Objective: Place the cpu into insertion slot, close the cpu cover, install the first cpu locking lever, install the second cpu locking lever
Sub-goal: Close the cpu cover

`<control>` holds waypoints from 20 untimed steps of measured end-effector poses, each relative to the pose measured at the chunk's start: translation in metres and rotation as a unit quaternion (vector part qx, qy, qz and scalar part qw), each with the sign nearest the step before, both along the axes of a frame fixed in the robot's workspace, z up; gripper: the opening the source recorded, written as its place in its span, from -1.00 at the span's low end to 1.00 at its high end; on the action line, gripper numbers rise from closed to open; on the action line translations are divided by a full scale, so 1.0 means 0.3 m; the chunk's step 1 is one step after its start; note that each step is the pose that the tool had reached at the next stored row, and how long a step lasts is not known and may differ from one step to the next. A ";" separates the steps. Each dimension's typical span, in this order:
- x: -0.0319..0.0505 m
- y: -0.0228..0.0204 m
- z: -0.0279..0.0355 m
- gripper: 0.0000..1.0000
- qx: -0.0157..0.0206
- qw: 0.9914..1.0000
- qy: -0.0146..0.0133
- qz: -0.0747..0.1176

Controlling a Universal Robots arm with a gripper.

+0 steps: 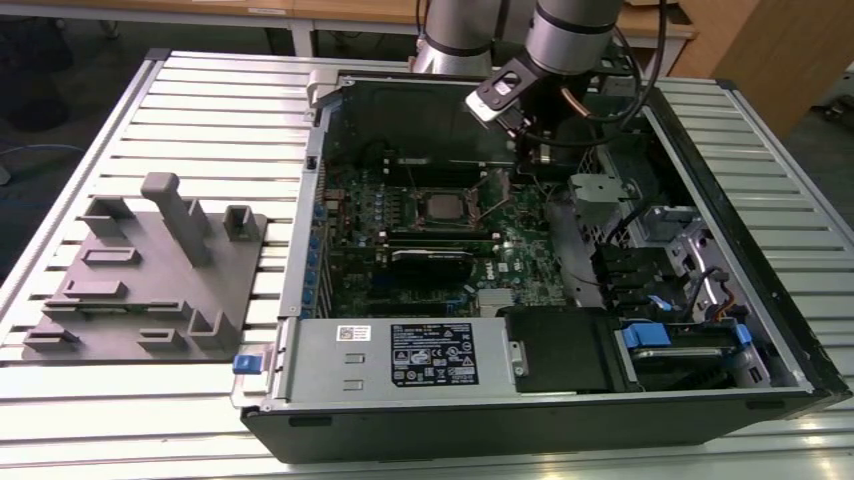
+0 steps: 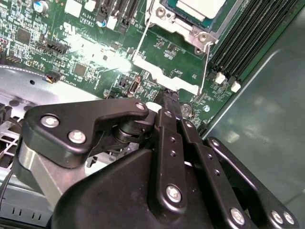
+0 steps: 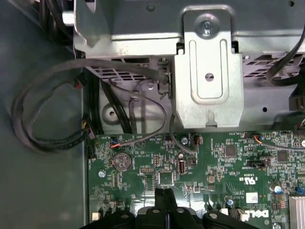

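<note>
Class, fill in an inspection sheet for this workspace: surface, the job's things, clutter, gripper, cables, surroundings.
Surface: slatted metal table carrying an open computer case.
Job's things: cpu sits in the insertion slot with the cpu cover still open, raised off it; thin wire locking levers run beside the socket, and whether they are latched cannot be told.
Clutter: grey fixture tray to the exterior view's left of the case.
Gripper: gripper shut, holding nothing, over the green motherboard near the socket.
Cables: grey cable bundle looped beside a metal bracket.
Surroundings: wooden desks behind the table.
</note>
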State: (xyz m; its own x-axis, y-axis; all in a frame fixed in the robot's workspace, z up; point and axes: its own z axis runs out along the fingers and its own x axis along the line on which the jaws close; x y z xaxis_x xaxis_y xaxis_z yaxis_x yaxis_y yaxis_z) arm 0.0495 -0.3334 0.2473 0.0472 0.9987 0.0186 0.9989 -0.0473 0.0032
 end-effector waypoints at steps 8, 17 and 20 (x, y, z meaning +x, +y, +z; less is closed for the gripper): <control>-0.006 0.000 0.000 -0.79 0.000 1.000 0.000 0.000; -0.037 -0.001 0.000 -0.79 0.000 1.000 0.000 0.000; -0.047 -0.002 0.000 -0.79 0.000 1.000 0.000 0.000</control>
State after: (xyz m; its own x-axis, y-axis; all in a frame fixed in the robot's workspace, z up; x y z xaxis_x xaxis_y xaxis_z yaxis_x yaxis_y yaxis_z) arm 0.0354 -0.3340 0.2472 0.0473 0.9987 0.0186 0.9989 -0.0474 0.0032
